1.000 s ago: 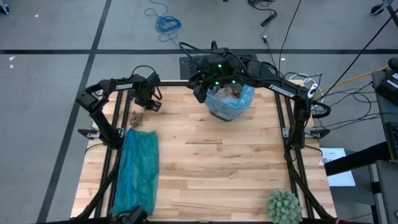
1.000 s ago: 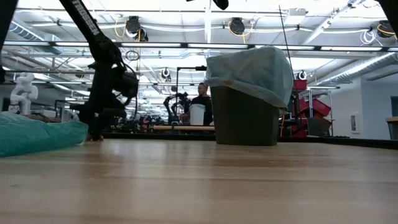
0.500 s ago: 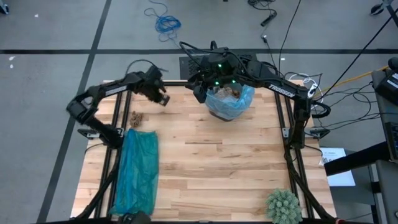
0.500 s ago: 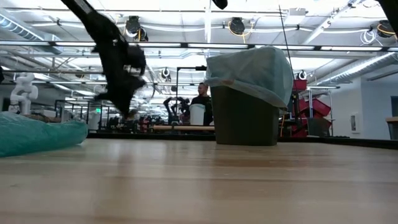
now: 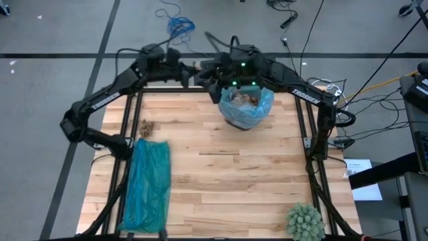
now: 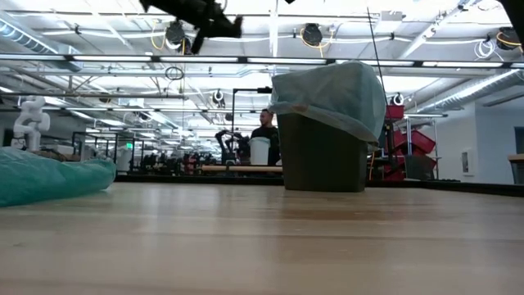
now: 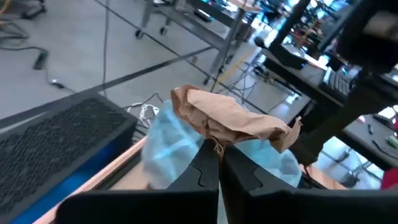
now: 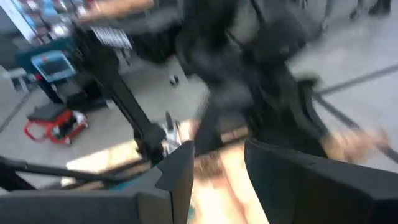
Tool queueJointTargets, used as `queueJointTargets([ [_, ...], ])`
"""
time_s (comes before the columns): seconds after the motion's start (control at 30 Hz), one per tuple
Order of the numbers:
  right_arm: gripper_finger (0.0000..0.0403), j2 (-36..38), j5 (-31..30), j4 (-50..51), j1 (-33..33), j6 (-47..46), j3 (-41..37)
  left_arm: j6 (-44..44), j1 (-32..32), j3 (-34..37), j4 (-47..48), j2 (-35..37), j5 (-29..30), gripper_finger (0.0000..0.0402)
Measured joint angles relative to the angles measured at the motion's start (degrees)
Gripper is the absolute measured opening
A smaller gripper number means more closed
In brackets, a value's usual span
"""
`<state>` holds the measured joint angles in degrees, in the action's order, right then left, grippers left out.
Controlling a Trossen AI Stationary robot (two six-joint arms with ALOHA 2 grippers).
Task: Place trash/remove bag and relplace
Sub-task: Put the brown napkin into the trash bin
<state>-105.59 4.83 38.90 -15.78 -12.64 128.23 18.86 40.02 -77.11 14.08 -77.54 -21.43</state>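
left gripper (image 7: 214, 152) just swung up from the table's 10 o'clock clenching a brown paper scrap (image 7: 231, 121) toward the blue-lined bin (image 5: 245, 110), right gripper (image 8: 214, 163) open above, so this one's nearly binned.

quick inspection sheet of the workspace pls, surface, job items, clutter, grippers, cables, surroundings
surface: wooden table, most of the middle bare.
job's things: dark bin at the far edge, pale blue bag lining it with brown scraps inside; one crumpled brown scrap pinched in the left gripper; one brown scrap on the table near the left edge.
clutter: teal-green bag lying along the left side; spiky green ball at the near right corner.
grippers: left gripper shut on the crumpled brown scrap, raised beside the bin; right gripper open, just beyond the bin's far left corner.
cables: blue coil and black leads on the floor.
surroundings: a person stands behind the table.
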Motion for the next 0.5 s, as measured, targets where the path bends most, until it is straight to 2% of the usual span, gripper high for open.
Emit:
queueJointTargets([
  [0.13,0.0136,2.2,-0.9,-3.2,-0.2,0.0,0.0,-0.2,-1.9,-2.7,-0.5,-4.6,-2.2,0.0004],
  [0.23,0.0134,4.1,-7.2,-0.5,-0.4,-1.7,0.1,-0.2,-3.4,-4.2,0.0,-7.2,-3.7,0.0004],
  [0.33,0.0121,6.2,-10.8,9.6,-2.0,-6.6,0.1,-0.2,-4.3,-5.5,-0.2,-8.5,-4.1,0.0003],
  [0.5,0.0077,8.7,-11.3,27.2,-4.3,-11.8,0.0,-0.2,-4.6,-7.7,-0.4,-9.1,-4.1,0.0003],
])
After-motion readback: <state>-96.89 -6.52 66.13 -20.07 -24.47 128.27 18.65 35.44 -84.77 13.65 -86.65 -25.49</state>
